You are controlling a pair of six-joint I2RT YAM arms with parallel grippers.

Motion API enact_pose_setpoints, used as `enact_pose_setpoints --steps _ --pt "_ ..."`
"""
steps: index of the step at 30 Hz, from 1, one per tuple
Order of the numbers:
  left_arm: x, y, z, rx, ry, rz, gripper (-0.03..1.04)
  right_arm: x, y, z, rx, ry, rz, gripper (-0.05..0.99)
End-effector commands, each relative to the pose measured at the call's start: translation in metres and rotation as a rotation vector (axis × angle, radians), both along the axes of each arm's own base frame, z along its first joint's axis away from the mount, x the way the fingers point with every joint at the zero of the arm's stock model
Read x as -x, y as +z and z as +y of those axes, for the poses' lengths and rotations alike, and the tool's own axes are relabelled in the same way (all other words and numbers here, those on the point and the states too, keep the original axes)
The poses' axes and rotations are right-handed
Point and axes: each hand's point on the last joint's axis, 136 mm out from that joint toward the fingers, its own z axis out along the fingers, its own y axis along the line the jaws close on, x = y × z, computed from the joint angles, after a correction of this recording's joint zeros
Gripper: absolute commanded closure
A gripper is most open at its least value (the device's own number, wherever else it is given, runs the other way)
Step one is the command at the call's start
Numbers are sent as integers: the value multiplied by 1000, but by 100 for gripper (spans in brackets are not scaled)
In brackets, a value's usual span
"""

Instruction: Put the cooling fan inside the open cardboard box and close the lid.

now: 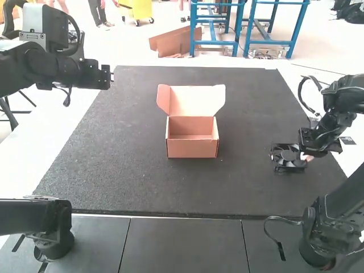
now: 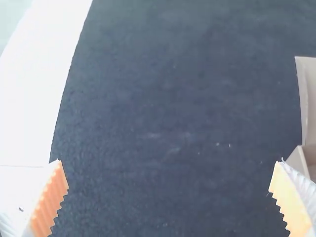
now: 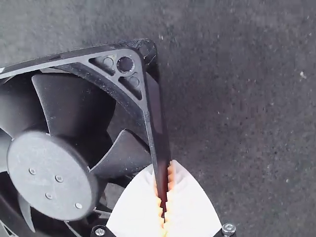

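Right wrist view: our right hand (image 3: 163,202) is clamped on the cooling fan (image 3: 64,158), pinching one thin side wall of its frame. High view puts the fan near the right edge of the black mat (image 1: 114,148) on the desk (image 1: 23,142), well apart from the cardboard box (image 1: 192,139), which sits mid-mat with its lid (image 1: 190,99) standing open. We cannot tell if the fan is lifted. Left hand (image 2: 167,168) hangs spread and empty over the mat's far left. Risks, our judgement: the edge pinch may let the fan swing or slip in transit, and a tilted fan could catch the rim and shove the unbraced box.
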Motion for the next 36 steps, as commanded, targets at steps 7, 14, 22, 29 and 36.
enact_pose_setpoints --steps 7,14,22,29,36 --pt "1 -5 -3 7 -9 0 4 -14 80 40 -207 -58 -174 95" --pt "0 -13 -3 8 -8 9 4 -18 133 89 -340 1 -214 95" --pt "0 -16 -3 11 -6 10 4 -23 165 145 -402 3 -222 94" --pt "1 -20 -4 9 -8 18 4 -30 164 208 -352 103 -221 94" --pt "2 -21 -3 8 -9 20 4 -39 154 266 -274 233 -220 94"
